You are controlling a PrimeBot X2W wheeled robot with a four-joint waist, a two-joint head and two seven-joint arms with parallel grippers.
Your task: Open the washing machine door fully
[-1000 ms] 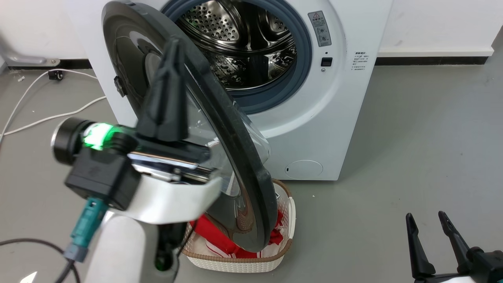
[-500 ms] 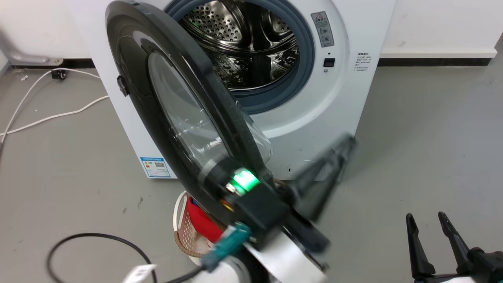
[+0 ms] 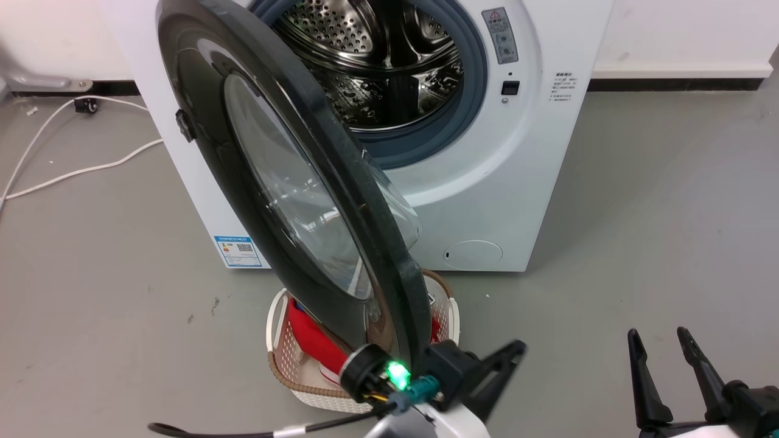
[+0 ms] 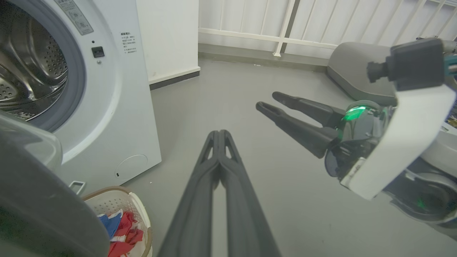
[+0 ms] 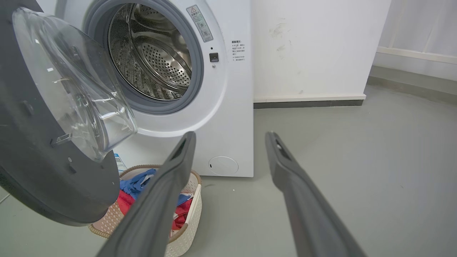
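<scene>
The washing machine [image 3: 487, 182] is a white front-loader with its steel drum exposed. Its door [image 3: 255, 182], round, glossy black with a clear glass bowl [image 5: 71, 82], stands swung out towards me, roughly edge-on. My left gripper [image 3: 516, 348] is shut on nothing, low beneath the door's bottom edge and clear of it, fingers pointing up and right. The left wrist view shows its fingertips [image 4: 218, 134] pressed together over bare floor. My right gripper [image 3: 660, 337] stands open at the lower right, far from the door, and its fingers [image 5: 185, 142] frame the washer's lower corner.
A white laundry basket [image 3: 447, 316] with red and blue clothes sits on the floor under the door. White cables [image 3: 73, 170] trail along the floor at the left. Grey floor [image 3: 639, 243] lies right of the washer. A blue label [image 3: 239, 250] marks its lower left front.
My left arm has swung down from the door's outer face to below its bottom edge, fingers now pointing right. The door's angle looks about the same. The right gripper has not moved.
</scene>
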